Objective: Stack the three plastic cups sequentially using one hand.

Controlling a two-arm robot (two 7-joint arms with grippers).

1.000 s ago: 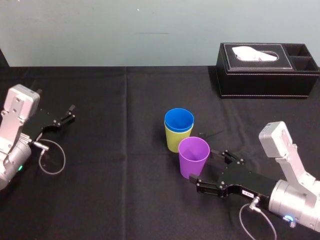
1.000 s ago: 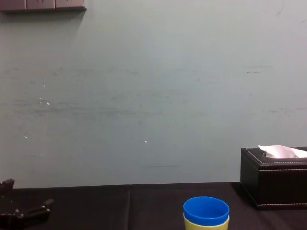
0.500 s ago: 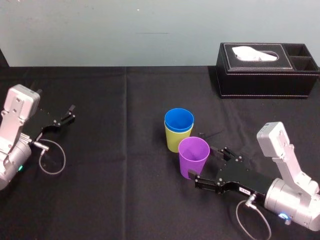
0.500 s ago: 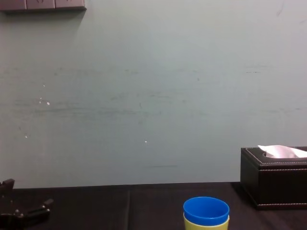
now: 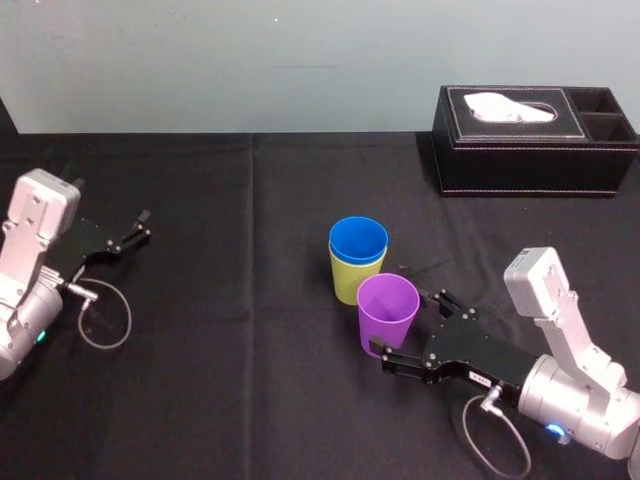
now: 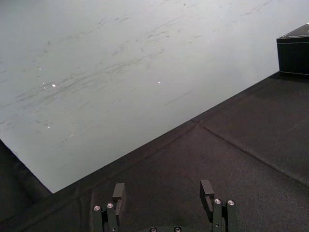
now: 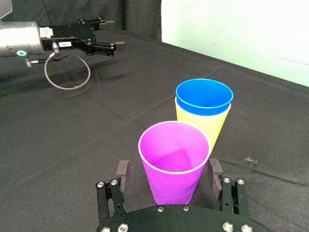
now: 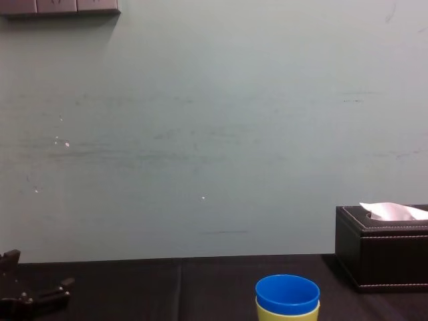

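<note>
The blue cup [image 5: 358, 238] sits nested inside the yellow-green cup [image 5: 347, 282] at the table's middle. Just in front of them, to the right, the purple cup [image 5: 388, 312] stands upright on its own. My right gripper [image 5: 404, 321] is low on the cloth and open, one finger on each side of the purple cup. In the right wrist view the purple cup [image 7: 174, 162] stands between the fingers [image 7: 122, 172] with a small gap on either side, and the blue cup [image 7: 203, 96] in the yellow-green cup [image 7: 200, 124] is behind it. My left gripper [image 5: 128, 238] rests open at the far left, holding nothing.
A black tissue box [image 5: 535, 140] with a white tissue stands at the back right. A grey cable loop [image 5: 105, 315] lies beside the left arm. Black cloth [image 5: 250, 380] covers the table, bare between the left arm and the cups.
My right gripper has slid forward and to the left, so its fingers now reach around the purple cup. The cups and the left arm have not moved.
</note>
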